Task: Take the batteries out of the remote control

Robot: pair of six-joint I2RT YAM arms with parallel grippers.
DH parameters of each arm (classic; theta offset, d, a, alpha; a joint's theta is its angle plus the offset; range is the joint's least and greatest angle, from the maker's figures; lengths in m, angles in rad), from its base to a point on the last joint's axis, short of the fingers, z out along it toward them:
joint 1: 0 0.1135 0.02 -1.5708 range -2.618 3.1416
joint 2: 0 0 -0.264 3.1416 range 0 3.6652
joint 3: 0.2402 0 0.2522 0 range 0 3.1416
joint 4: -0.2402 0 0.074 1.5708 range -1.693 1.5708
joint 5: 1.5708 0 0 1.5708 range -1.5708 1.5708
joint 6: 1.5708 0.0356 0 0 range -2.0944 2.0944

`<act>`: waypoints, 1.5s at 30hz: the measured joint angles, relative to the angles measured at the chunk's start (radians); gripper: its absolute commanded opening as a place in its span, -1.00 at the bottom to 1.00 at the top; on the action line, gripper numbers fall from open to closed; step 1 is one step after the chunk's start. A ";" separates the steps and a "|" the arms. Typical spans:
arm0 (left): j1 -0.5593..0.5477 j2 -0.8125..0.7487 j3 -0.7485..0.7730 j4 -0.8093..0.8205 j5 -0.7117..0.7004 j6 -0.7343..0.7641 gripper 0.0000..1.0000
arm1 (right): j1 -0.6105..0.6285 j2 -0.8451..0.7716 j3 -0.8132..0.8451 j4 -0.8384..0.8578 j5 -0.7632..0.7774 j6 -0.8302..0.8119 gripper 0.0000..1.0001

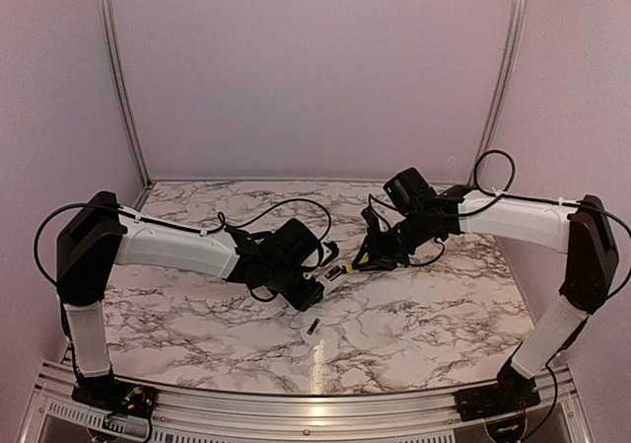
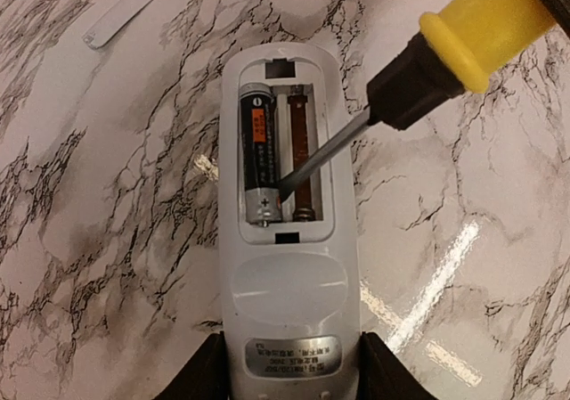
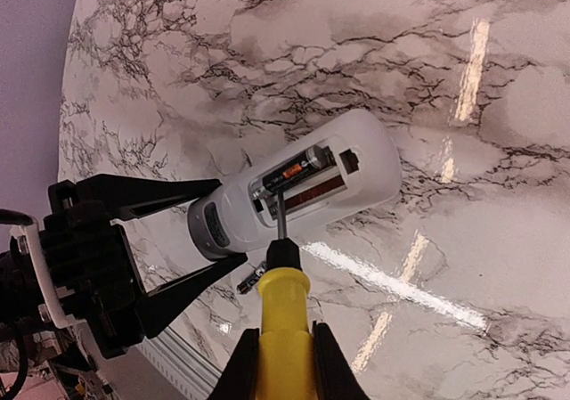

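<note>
Clamping the labelled end of the remote control [image 2: 289, 284] between its two fingers, the left gripper [image 2: 292, 371] is holding the slim white bar with its open face turned up. The bar's long axis is running straight out from that gripper, and its rounded far end is pointing toward the right arm. The battery compartment [image 2: 304, 142] is lying uncovered. One dark battery [image 2: 260, 151] is sitting in the left slot, lengthwise along the remote, with its plus mark at the end nearer the gripper. The right slot is showing only a brown floor and a spring. A grey cover [image 2: 118, 17] is lying flat on the worktop [image 2: 463, 284], well apart from the remote, at the upper left of the left wrist view. A loose battery [image 1: 314, 327] is lying on the marble, nearer the front edge than the left gripper in the top view. Further right, the screwdriver [image 2: 463, 35] is slanting down into the compartment, its tip touching the seated battery near the plus end. The right gripper [image 3: 283, 364] is squeezing the yellow handle between both fingers.
</note>
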 measured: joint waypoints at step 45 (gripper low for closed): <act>-0.003 0.035 -0.029 0.027 0.070 -0.012 -1.00 | 0.001 0.163 0.209 -0.234 0.043 -0.105 -1.00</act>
